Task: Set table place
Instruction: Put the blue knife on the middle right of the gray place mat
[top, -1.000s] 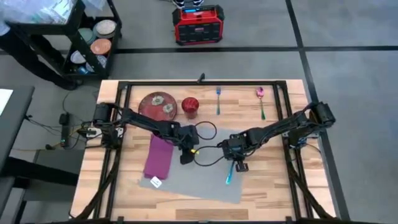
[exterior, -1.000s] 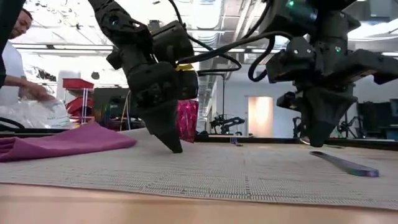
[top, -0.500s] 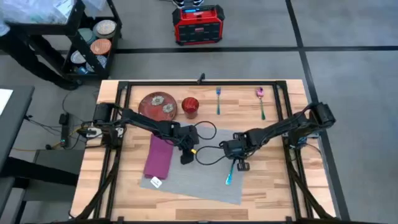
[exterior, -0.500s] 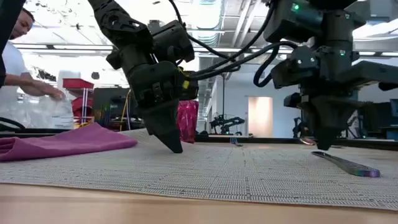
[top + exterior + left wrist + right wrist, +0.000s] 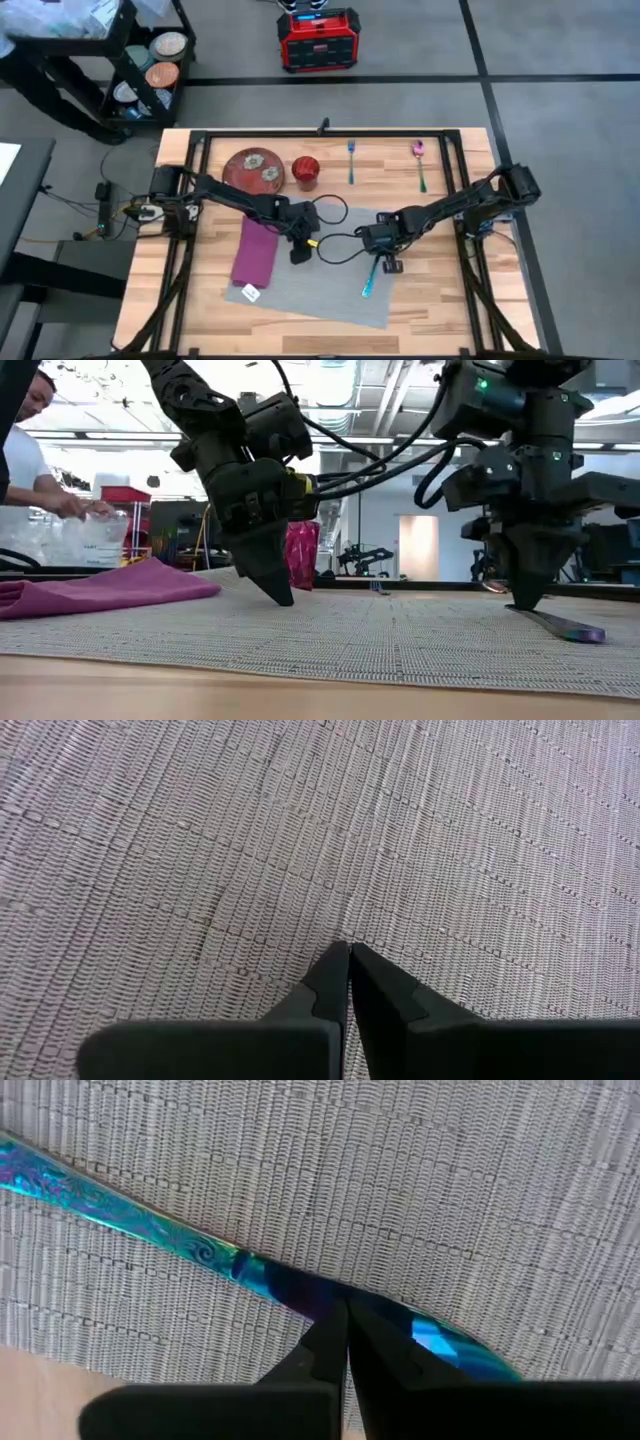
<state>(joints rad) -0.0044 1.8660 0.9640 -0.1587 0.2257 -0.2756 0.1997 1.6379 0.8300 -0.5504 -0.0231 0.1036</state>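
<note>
The grey placemat (image 5: pixel 310 280) lies flat on the wooden table (image 5: pixel 440 310). An iridescent blue utensil (image 5: pixel 150 1230) lies on the mat's right part (image 5: pixel 369 282). My right gripper (image 5: pixel 346 1308) is shut, its tips down on that utensil (image 5: pixel 527 606). My left gripper (image 5: pixel 348 950) is shut too, its tips on the bare weave of the mat (image 5: pixel 284 600), right of the magenta napkin (image 5: pixel 257 250). The napkin lies half on the mat's left edge. My left gripper touches the placemat's weave (image 5: pixel 350 925) with its shut fingertips, slanting down from above. The mat lies flat under them. My right gripper sets its shut fingertips on the blue utensil where the thin handle widens (image 5: pixel 290 1290). The fingers come from above, and the utensil lies flat on the mat.
Along the far edge stand a red-brown plate (image 5: pixel 253 168) and a red cup (image 5: pixel 306 172), and a blue fork (image 5: pixel 351 160) and a pink-headed spoon (image 5: pixel 420 165) lie there. A white tag (image 5: pixel 250 292) sits on the mat's near left corner. A person stands by the black cart (image 5: pixel 130 70).
My right gripper has gone down, shut all the while, until its tips meet the blue utensil on the mat. The utensil stays flat on the mat.
</note>
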